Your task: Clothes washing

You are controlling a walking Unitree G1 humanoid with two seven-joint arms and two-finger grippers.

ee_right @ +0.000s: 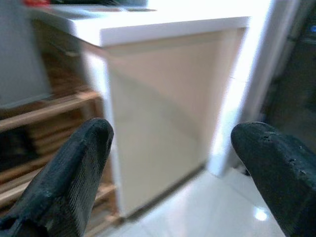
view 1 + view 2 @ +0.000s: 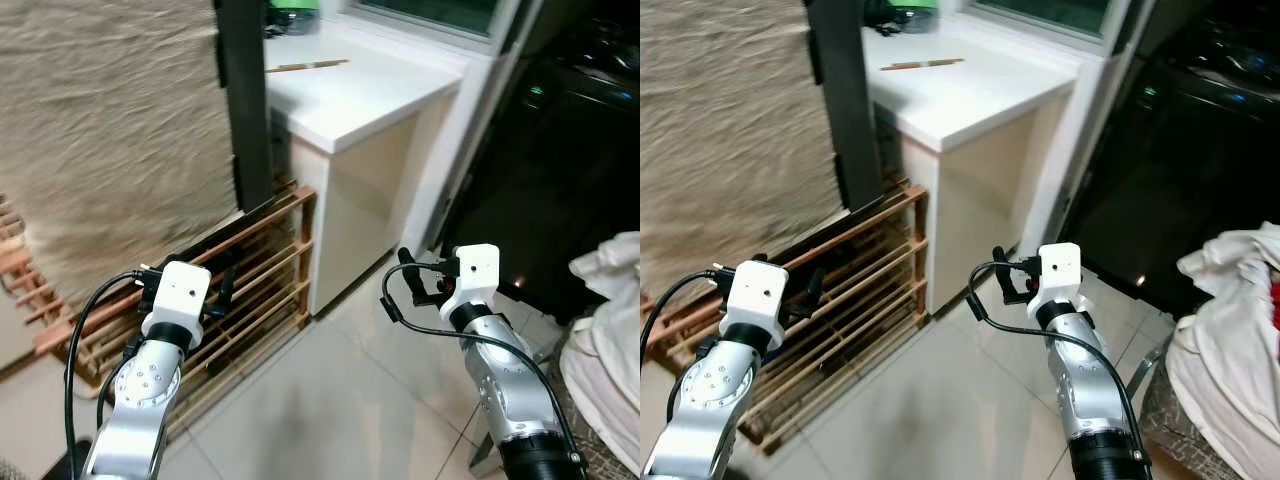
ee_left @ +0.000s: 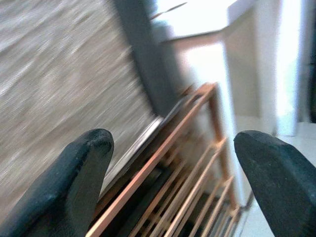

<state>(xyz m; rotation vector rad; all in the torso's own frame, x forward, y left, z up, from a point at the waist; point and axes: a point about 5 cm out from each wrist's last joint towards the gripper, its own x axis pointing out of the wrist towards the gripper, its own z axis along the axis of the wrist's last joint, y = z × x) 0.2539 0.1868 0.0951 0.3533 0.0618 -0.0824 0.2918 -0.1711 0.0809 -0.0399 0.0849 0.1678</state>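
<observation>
Both tools are spread and empty; turn right toward the white laundry pile (image 2: 1230,330); clear the wooden rack (image 2: 250,290).

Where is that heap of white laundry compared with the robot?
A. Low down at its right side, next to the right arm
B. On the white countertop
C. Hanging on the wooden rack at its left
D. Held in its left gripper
A. The white laundry is heaped low at the robot's right, beyond the right gripper, which is open and empty, as is the left gripper.
</observation>
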